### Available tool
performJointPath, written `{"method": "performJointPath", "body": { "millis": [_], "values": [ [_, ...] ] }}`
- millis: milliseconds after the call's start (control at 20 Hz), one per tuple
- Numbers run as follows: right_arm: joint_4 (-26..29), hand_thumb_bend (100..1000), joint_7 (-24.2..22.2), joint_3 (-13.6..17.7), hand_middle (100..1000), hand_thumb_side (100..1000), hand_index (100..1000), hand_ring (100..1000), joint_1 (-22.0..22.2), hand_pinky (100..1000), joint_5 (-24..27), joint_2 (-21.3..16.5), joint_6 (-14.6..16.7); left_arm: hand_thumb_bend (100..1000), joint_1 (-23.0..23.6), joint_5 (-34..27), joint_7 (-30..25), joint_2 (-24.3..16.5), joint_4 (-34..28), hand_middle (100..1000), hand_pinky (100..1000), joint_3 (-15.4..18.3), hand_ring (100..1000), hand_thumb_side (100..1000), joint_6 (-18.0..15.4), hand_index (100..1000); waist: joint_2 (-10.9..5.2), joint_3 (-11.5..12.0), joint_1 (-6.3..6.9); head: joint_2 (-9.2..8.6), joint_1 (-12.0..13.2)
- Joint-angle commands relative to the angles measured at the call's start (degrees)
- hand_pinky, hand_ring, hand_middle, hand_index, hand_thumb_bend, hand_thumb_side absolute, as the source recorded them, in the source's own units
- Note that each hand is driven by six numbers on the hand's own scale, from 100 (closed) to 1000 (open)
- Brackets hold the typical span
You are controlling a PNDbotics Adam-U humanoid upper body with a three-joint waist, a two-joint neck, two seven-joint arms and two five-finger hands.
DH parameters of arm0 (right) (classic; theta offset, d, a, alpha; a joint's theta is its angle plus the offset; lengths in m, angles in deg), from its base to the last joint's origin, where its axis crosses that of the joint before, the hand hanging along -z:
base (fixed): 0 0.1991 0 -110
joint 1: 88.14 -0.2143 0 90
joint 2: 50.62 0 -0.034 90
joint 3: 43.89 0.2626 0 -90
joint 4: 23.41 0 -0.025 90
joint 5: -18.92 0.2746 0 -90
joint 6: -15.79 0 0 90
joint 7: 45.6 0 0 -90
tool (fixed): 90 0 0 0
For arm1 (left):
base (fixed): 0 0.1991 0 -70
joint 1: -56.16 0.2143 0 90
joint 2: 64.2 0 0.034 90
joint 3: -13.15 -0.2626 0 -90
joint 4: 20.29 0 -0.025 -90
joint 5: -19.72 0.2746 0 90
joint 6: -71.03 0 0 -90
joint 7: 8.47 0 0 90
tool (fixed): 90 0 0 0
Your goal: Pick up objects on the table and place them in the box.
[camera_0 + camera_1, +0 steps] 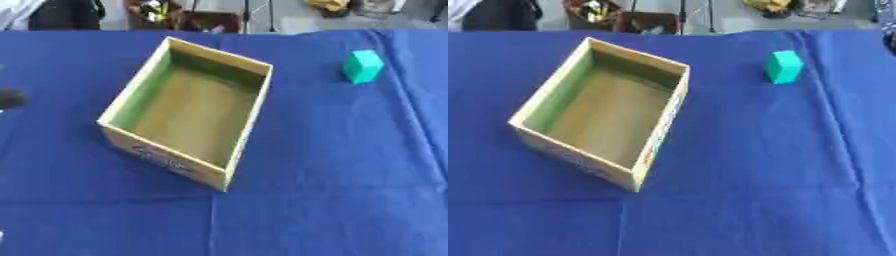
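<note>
An open cardboard box (249, 107) stands askew at the middle of the blue table, and nothing lies inside it. A teal block (361, 65) stands on the cloth at the far right, well apart from the box. A dark rounded shape (10, 98) pokes in at the left edge of the left eye view, level with the box; it looks like part of my left hand, and only its tip shows. My right hand appears in neither view.
A blue cloth (754, 165) with a few creases covers the whole table. Beyond the far edge stand dark furniture and clutter (184, 17). Bare cloth stretches in front of the box and to its right.
</note>
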Motion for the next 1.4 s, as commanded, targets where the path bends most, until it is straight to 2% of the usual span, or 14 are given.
{"method": "performJointPath", "body": {
  "millis": [50, 600, 850, 900, 1100, 1250, 1300, 1350, 1400],
  "values": [
    [0.8, 406, 0.2, 0.9, 671, 1000, 798, 870, -0.6, 794, 0.4, -1.1, 0.2, 100, -0.1, 0.3, 0.0, -0.3, -1.0, 741, 698, 0.7, 636, 1000, 0.1, 864, -1.03, 0.0, -0.02, -0.58, 0.2],
    [0.8, 399, 0.1, 0.9, 680, 1000, 800, 869, -1.5, 792, 0.1, -2.0, 0.1, 100, -0.1, 0.2, 0.0, -0.3, -1.0, 741, 699, 0.6, 635, 1000, 0.0, 863, -1.09, -0.2, 0.06, -0.47, 0.2],
    [0.8, 379, -2.3, 0.1, 699, 1000, 807, 876, -4.9, 793, 0.6, -4.9, -3.7, 100, -0.1, 0.1, -0.3, -0.4, -1.0, 741, 700, 0.4, 635, 1000, 0.1, 863, -1.17, 0.0, 0.08, -0.41, -0.1],
    [0.6, 355, -2.9, -0.2, 725, 1000, 817, 879, -5.7, 794, 0.5, -5.8, -4.1, 100, -0.1, 0.1, -0.3, -0.4, -1.0, 741, 700, 0.3, 635, 1000, 0.1, 863, -1.20, 0.1, 0.09, -0.36, -0.2],
    [-4.5, 346, -6.7, -2.3, 747, 1000, 828, 889, -11.9, 800, 0.0, -9.9, -4.5, 100, 0.0, 0.0, -0.6, -0.5, -1.0, 741, 700, 0.0, 634, 1000, 0.2, 863, -1.18, 0.6, 0.08, -0.39, -0.8],
    [-10.9, 418, -9.9, -3.7, 765, 1000, 849, 913, -16.4, 814, -0.3, -11.3, -3.1, 100, -0.1, -0.1, -0.9, -0.6, -1.0, 741, 700, -0.2, 633, 1000, 0.3, 863, -1.04, 0.8, 0.10, -0.65, -1.2],
    [-13.2, 418, -11.2, -4.1, 765, 1000, 849, 913, -17.8, 814, -0.4, -11.5, -2.3, 100, -0.1, -0.1, -1.0, -0.7, -1.0, 741, 700, -0.3, 633, 1000, 0.3, 863, -0.98, 0.8, 0.12, -0.72, -1.3],
    [-15.2, 482, -12.3, -4.4, 774, 1000, 862, 924, -18.9, 822, -0.6, -11.7, -1.5, 100, -0.1, -0.2, -1.0, -0.7, -1.0, 741, 700, -0.3, 633, 1000, 0.3, 863, -0.89, 0.8, 0.14, -0.82, -1.6],
    [-17.7, 501, -13.8, -5.0, 777, 1000, 866, 929, -20.3, 825, -0.9, -11.9, -0.5, 100, -0.1, -0.2, -1.1, -0.8, -1.0, 741, 700, -0.4, 633, 1000, 0.3, 863, -0.76, 0.9, 0.15, -0.93, -1.9]
  ]
}}
